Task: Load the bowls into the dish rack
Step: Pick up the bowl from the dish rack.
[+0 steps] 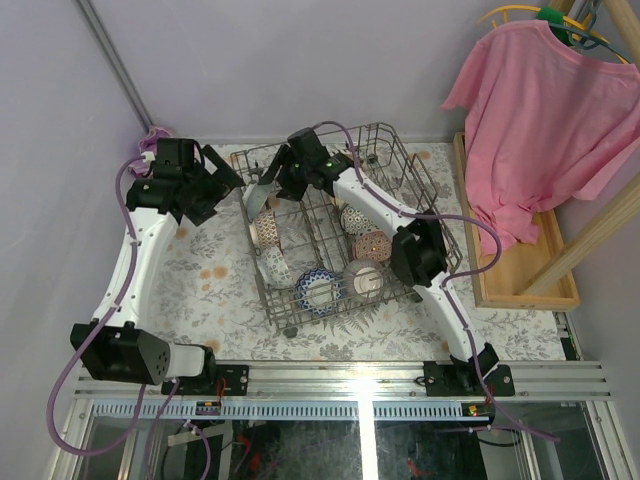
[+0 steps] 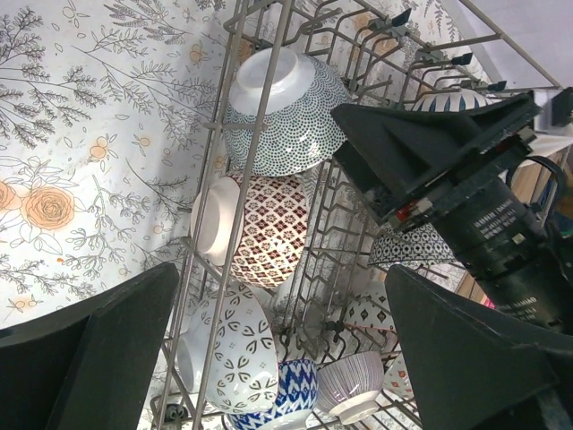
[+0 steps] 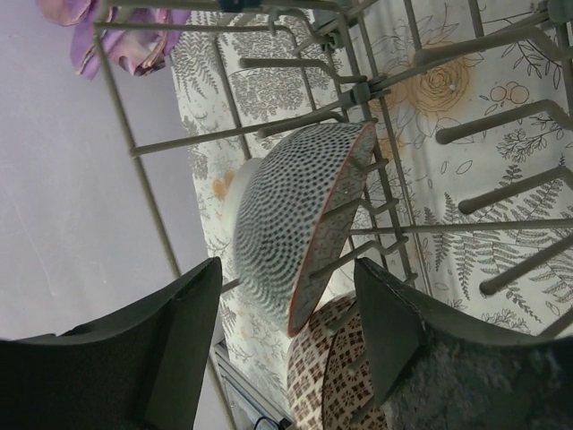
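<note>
The dish rack (image 1: 440, 215) stands mid-table with several bowls in it, among them a blue one (image 1: 320, 290) and a red-patterned one (image 1: 266, 229). My right gripper (image 1: 262, 188) reaches over the rack to its back-left corner. In the right wrist view its jaws (image 3: 286, 269) stand apart on either side of a dotted bowl (image 3: 295, 215), which leans on edge against the tines (image 3: 501, 121) above the red diamond bowl (image 3: 349, 376). I see no finger touching it. My left gripper (image 1: 228, 180) hangs open just left of the rack, above the bare tablecloth.
A pink shirt (image 1: 530, 120) hangs at the right over a wooden tray (image 1: 520, 270). A purple cloth (image 1: 150, 135) lies at the back-left corner by the wall. A floral cloth (image 1: 200, 280) covers the table around the rack.
</note>
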`<state>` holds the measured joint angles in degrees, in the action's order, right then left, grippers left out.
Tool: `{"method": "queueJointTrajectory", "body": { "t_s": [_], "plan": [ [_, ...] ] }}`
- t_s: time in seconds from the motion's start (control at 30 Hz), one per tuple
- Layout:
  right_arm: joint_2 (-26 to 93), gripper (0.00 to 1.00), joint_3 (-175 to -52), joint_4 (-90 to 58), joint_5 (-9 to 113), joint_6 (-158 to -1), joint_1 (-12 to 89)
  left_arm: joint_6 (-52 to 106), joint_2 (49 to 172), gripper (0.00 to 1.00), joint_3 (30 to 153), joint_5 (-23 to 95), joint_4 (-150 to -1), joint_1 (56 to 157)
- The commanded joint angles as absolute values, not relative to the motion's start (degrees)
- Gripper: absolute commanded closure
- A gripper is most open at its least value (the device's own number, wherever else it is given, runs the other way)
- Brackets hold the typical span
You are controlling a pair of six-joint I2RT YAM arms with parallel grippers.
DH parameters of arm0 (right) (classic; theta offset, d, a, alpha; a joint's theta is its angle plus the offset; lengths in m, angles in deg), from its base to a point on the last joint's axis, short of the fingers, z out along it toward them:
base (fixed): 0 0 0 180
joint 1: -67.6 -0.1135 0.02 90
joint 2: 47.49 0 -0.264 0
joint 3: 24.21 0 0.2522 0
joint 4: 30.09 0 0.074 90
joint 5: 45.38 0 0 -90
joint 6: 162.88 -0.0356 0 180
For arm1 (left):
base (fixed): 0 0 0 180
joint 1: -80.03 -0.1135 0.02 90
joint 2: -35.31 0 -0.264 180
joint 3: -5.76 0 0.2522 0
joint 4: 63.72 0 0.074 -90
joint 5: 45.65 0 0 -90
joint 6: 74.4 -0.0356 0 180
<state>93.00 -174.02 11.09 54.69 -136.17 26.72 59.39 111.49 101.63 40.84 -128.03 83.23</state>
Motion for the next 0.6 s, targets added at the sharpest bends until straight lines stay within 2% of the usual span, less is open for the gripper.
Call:
{"method": "queueJointTrajectory", "body": {
  "t_s": [0.0, 0.27, 0.37, 0.43, 0.53, 0.57],
  "plan": [
    [93.6, 0.33, -173.6, 5.6, 55.9, -138.4, 26.3, 58.2, 112.1, 0.00, 101.8, 38.7, -126.1, 82.7],
    [93.9, 0.39, -171.8, -4.8, 58.5, -139.9, 26.2, 57.4, 112.7, 0.00, 102.6, 39.3, -127.0, 82.4],
    [94.1, 0.52, -171.4, -7.1, 59.6, -140.5, 26.2, 57.2, 113.0, 0.00, 103.0, 39.5, -127.2, 82.3],
    [93.4, 0.64, -169.8, -8.3, 60.0, -140.6, 26.2, 57.2, 113.2, 0.00, 103.2, 39.6, -127.3, 82.2],
    [92.3, 0.74, -167.1, -10.9, 61.3, -140.7, 26.2, 57.2, 113.3, 0.01, 103.2, 39.7, -127.3, 82.1],
    [92.3, 0.82, -167.1, -11.0, 61.9, -140.5, 26.2, 57.3, 113.4, 0.01, 103.0, 39.6, -127.1, 82.1]
  ]
}}
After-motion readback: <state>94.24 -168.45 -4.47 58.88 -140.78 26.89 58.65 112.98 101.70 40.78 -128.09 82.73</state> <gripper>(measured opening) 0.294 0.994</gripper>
